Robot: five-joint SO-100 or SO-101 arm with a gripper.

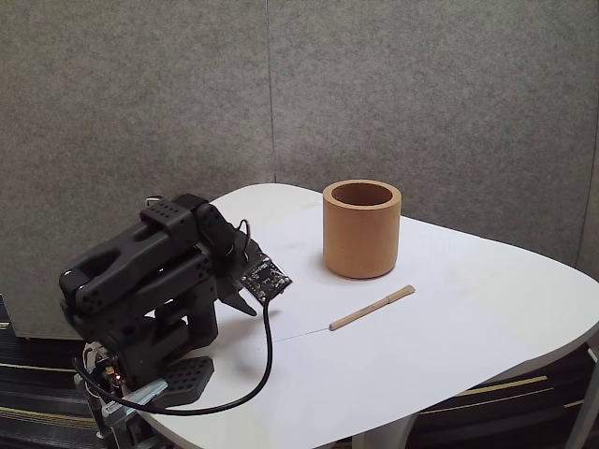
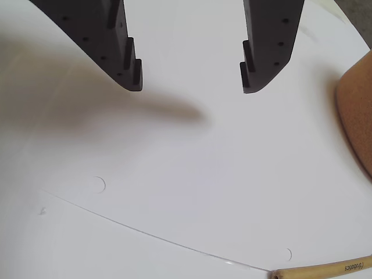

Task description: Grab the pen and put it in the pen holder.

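Your gripper hangs with jaws spread and empty. The pen lies flat on the bench, well ahead of the gripper. Its long axis runs diagonally, the far end just short of the pen holder.

Thin, straight, light tan pen, lying flat on the white table, slanted from lower left up to upper right in the fixed view; near end at the bottom right edge of the wrist view, with small dark lettering. Squat tan-orange pen holder, upright, open-topped, thick-walled, just behind the pen, apart from it.
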